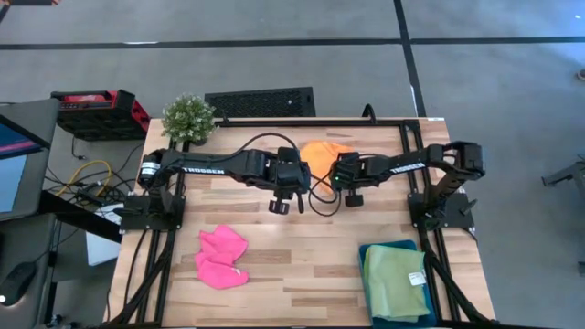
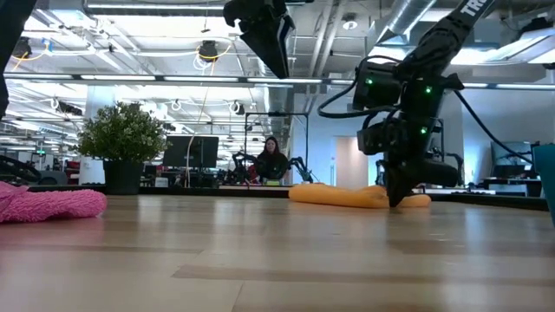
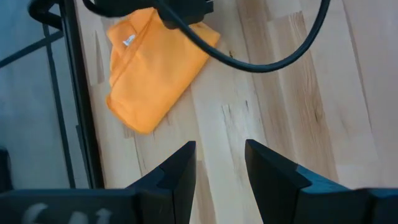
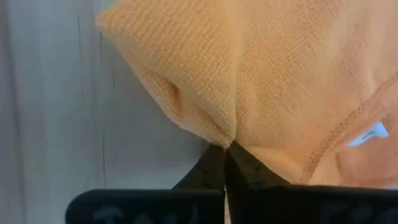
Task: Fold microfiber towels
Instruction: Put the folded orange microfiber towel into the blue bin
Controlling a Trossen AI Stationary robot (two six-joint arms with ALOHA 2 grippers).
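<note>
Orange towel [image 4: 273,81]: bunched at the far side of the table [image 1: 302,265], near the far edge, and pinched right now by the right claw.
Right claw [image 4: 227,149]: down low at the towel, fingers closed tight on a fold of orange cloth, the fabric puckering where they meet.
Left claw [image 3: 221,168]: up off the table just beside the orange towel, fingers parted, nothing between them, bare wood showing through the gap.
Both arms: reaching in toward the middle from their own sides, wrists close together above the far half of the table.
Pink towel [image 1: 222,257]: a crumpled heap on the near-left part of the table, well apart from both claws.
Green towel [image 1: 396,283]: folded flat, sitting on the teal tray [image 1: 369,251] at the near-right corner.
Plant [image 1: 188,117]: potted, at the far-left corner.
Room behind: a person [image 2: 270,160] sits far back, seen in the low view.
</note>
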